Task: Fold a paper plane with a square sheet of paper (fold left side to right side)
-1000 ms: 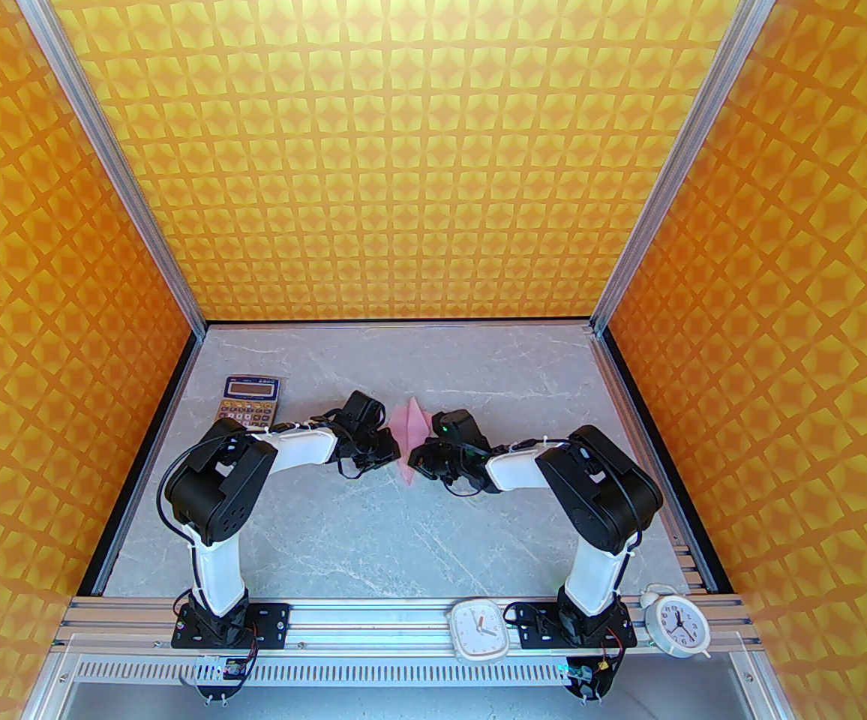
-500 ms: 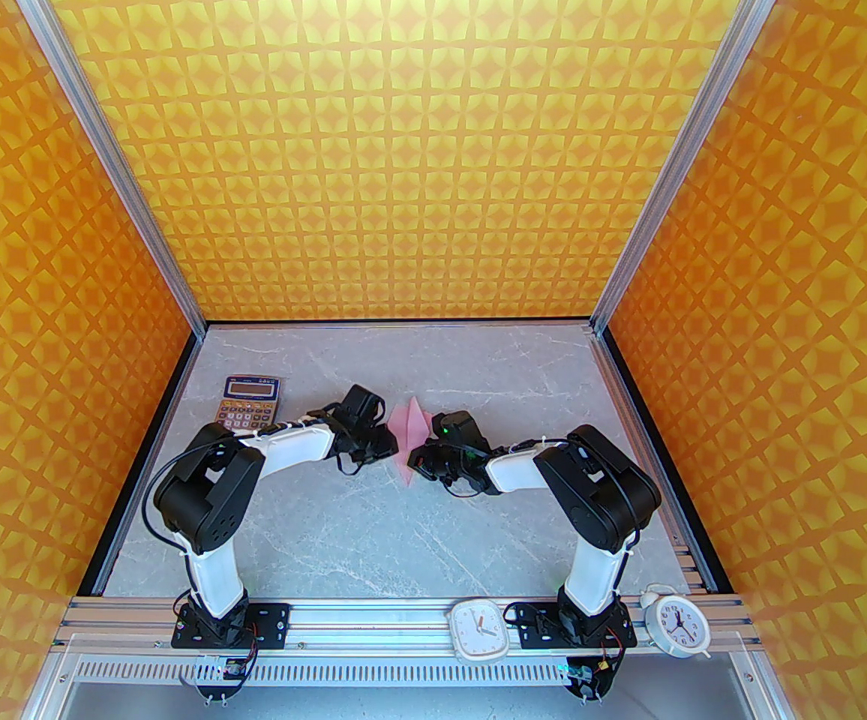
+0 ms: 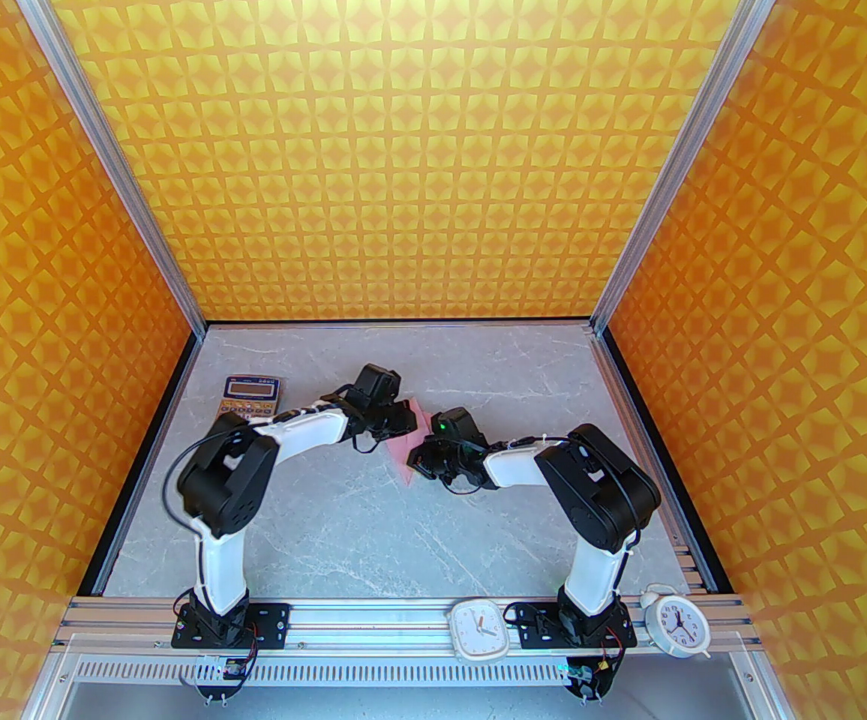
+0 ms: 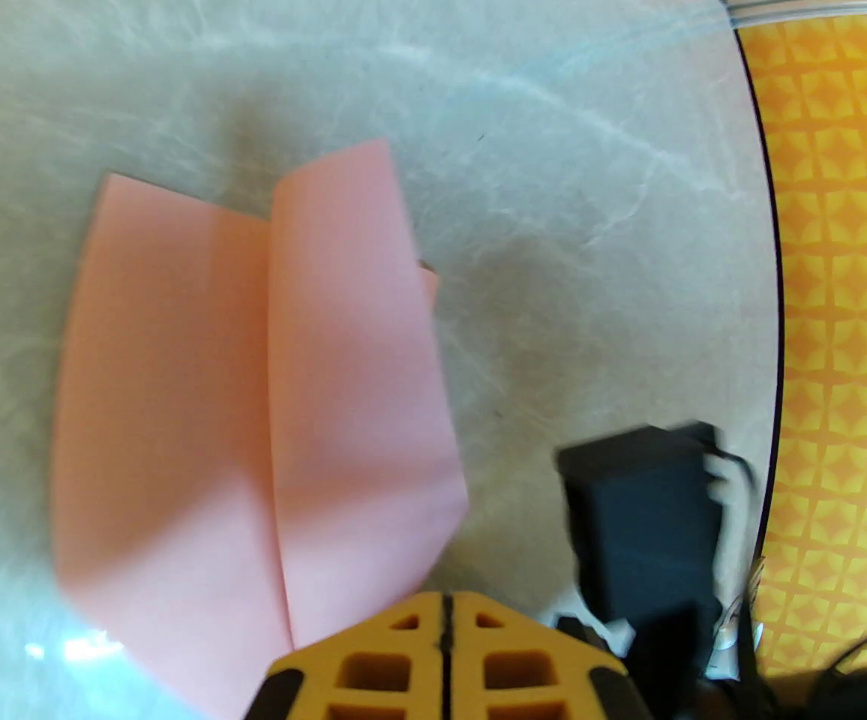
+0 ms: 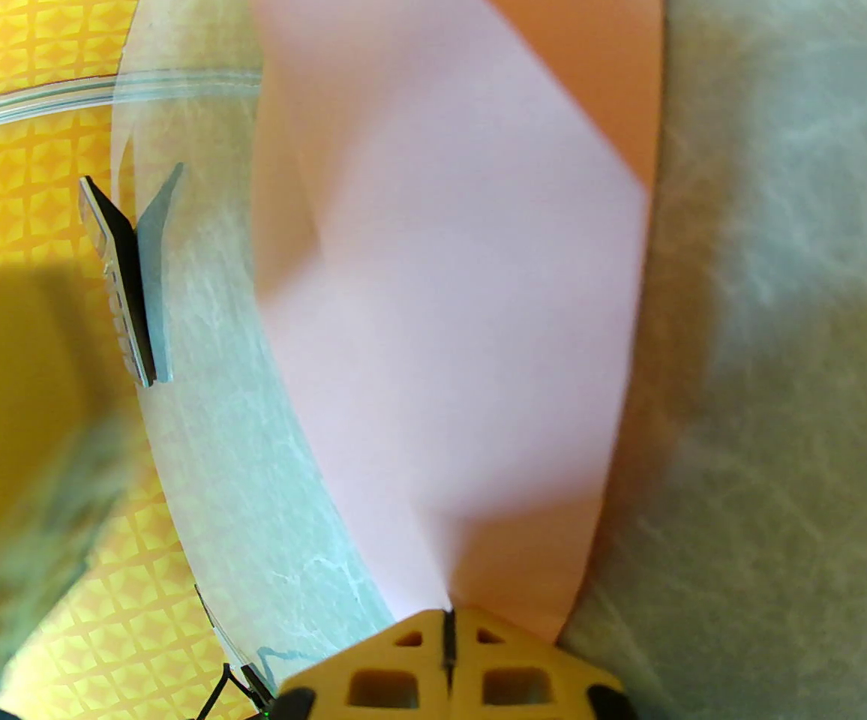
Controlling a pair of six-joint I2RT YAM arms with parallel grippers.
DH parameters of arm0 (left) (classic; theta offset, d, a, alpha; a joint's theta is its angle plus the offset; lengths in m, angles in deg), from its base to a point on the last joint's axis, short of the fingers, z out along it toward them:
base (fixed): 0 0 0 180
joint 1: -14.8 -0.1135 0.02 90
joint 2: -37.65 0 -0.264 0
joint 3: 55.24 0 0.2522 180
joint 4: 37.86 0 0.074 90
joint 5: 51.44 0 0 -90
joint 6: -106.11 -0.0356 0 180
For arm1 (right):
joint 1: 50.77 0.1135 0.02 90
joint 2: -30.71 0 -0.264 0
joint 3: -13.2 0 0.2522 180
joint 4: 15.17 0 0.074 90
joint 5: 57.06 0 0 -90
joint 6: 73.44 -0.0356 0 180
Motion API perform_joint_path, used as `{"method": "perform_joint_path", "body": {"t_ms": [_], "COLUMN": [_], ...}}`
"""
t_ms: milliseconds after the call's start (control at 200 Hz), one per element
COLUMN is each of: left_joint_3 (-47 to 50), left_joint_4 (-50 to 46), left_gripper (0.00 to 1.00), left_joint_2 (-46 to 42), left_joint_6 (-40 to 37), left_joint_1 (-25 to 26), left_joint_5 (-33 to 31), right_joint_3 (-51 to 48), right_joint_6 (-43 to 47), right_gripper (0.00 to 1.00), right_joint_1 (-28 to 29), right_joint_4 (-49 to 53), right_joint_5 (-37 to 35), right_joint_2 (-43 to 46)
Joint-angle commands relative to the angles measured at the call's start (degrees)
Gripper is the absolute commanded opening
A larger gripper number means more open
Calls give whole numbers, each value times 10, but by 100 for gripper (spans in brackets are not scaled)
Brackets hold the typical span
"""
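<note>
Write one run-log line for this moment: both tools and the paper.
left tool: shut, over paper | right tool: shut on paper edge | paper: partly folded

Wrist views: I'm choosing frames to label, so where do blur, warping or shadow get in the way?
Left wrist: fisheye bows the table edge; the pink paper is fairly crisp, the right arm's black housing smeared. Right wrist: the paper looks soft and washed out, the lower left corner a blur; the calculator is sharp. Top external: sharp, evenly lit.
</note>
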Motion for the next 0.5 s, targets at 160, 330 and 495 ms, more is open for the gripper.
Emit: {"method": "perform_joint_path", "body": {"t_ms": [160, 330, 495], "left_joint_3": [-23, -31, -40], "left_joint_4": [8, -10, -16], "left_gripper": [9, 10, 10], "left_joint_2": [44, 58, 72], "left_joint_6": [-18, -27, -37], "left_joint_1": [3, 1, -6], "left_joint_5": [19, -4, -14], "right_joint_3": [1, -2, -5], "right_joint_6": [18, 21, 28], "right_gripper": [0, 0, 0], "right_joint_1": [5, 5, 5], "right_joint_4": [93, 101, 118], "right_joint_5": [-29, -29, -31], "right_joint_2": [-31, -33, -33]}}
